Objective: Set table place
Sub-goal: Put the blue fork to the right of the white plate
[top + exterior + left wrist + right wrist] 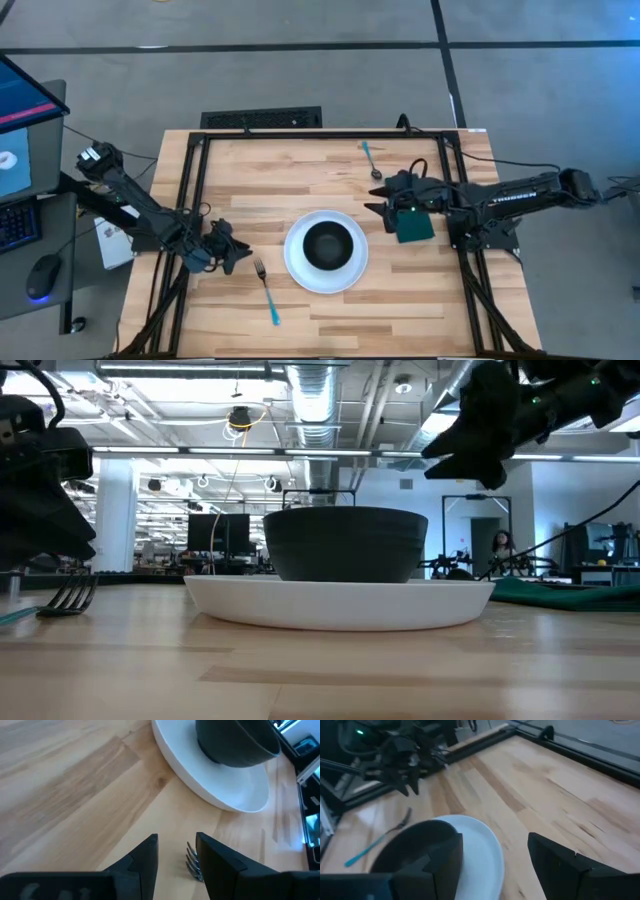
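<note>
High view | left end effector (237, 252) narrowly parted beside fork (266, 290) | right end effector (378, 208) wide, apparently empty, over napkin (414, 226)

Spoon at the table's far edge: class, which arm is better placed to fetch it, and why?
Right. The right gripper hangs open above the napkin, near the spoon; the left gripper sits across the plate, by the fork.

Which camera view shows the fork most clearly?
The high view: the whole fork lies left of the plate. The low view shows only part of it, the left wrist view a few tines, the right wrist view shows it small.
</note>
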